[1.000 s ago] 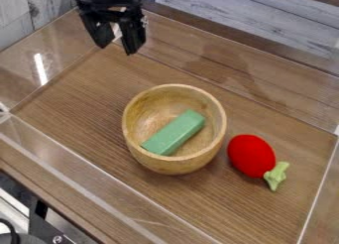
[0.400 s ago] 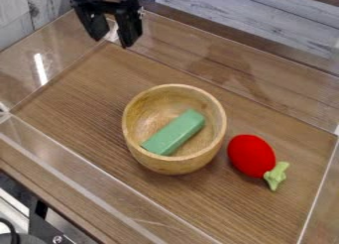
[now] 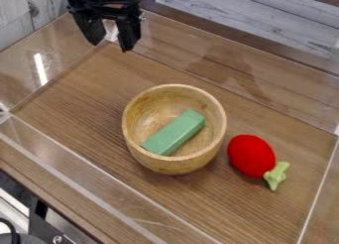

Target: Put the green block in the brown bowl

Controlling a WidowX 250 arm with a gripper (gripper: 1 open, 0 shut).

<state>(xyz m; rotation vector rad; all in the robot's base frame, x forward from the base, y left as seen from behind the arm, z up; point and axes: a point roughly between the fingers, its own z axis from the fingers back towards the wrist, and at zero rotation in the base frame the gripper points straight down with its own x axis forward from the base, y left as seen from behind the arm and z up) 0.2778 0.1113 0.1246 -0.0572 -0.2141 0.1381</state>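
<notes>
The green block [image 3: 175, 133] lies slanted inside the brown bowl [image 3: 138, 109], which sits near the middle of the wooden table. My gripper [image 3: 110, 36] hangs at the top left, well apart from the bowl and above the table. Its black fingers [image 3: 129, 35] point down, open, with nothing between them.
A red strawberry-like toy [image 3: 252, 155] with a green stem lies just right of the bowl. Clear plastic walls [image 3: 40, 60] enclose the table on the left, front and right. A pale plank wall runs along the back.
The gripper has shifted slightly left and up at the top left, still open. The block, bowl and toy have not moved.
</notes>
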